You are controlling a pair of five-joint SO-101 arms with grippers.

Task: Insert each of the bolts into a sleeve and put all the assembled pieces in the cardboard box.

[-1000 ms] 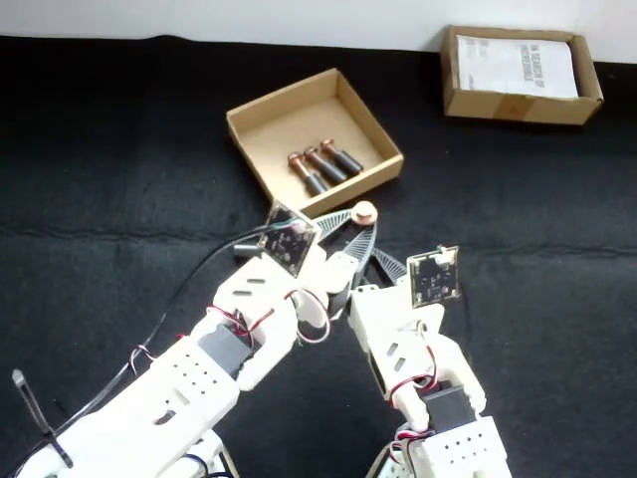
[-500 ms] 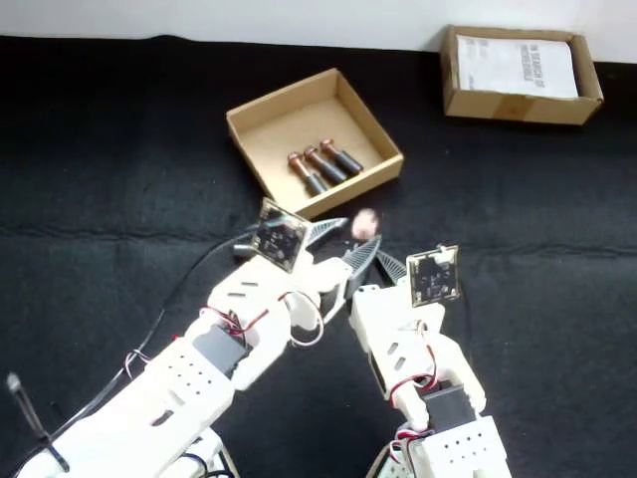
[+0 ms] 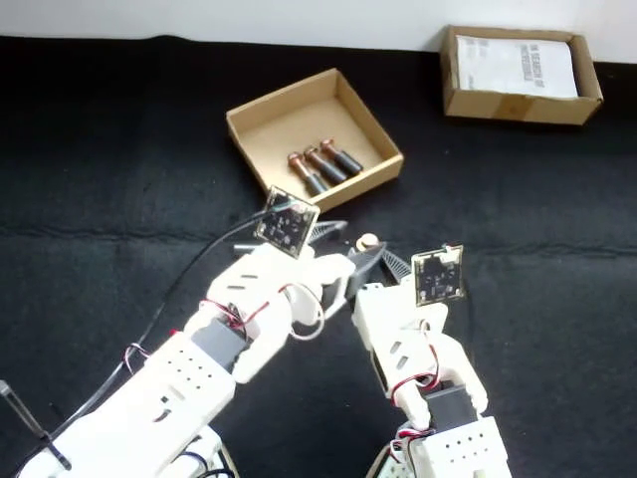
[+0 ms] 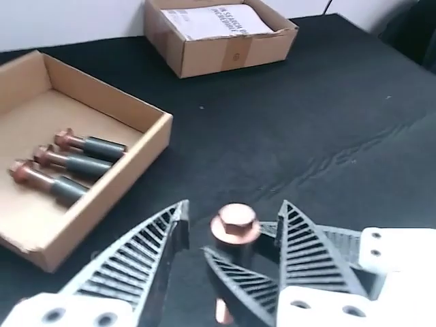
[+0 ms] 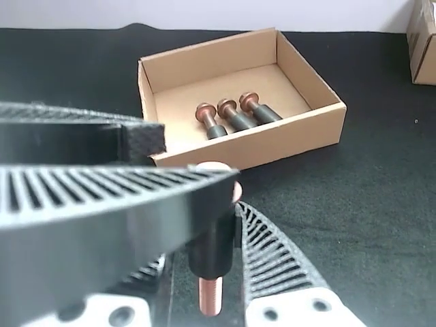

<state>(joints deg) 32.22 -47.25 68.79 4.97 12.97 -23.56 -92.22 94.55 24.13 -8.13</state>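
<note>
Three assembled pieces [image 3: 323, 165] lie in the cardboard box [image 3: 350, 185] seen from above, and the one bolt [image 3: 367, 242] outside it has sunk back from the box toward the arms within the last second. The left wrist view has the left end effector [image 4: 234, 206] released, jaws either side of the bolt's head. The right wrist view has the right end effector [image 5: 236, 194] clenched on one sleeve [image 5: 214, 248], thread poking out below, so a fourth piece looks assembled.

My left gripper [image 3: 343, 239] and my right gripper [image 3: 378, 259], clamped on the sleeve [image 5: 211, 248], crowd each other. A loose sleeve lies on the table [image 3: 448, 199] between me and the cardboard box [image 3: 261, 119]. Three assembled pieces [image 3: 323, 166] lie by its near wall; the floor behind them is free.
</note>
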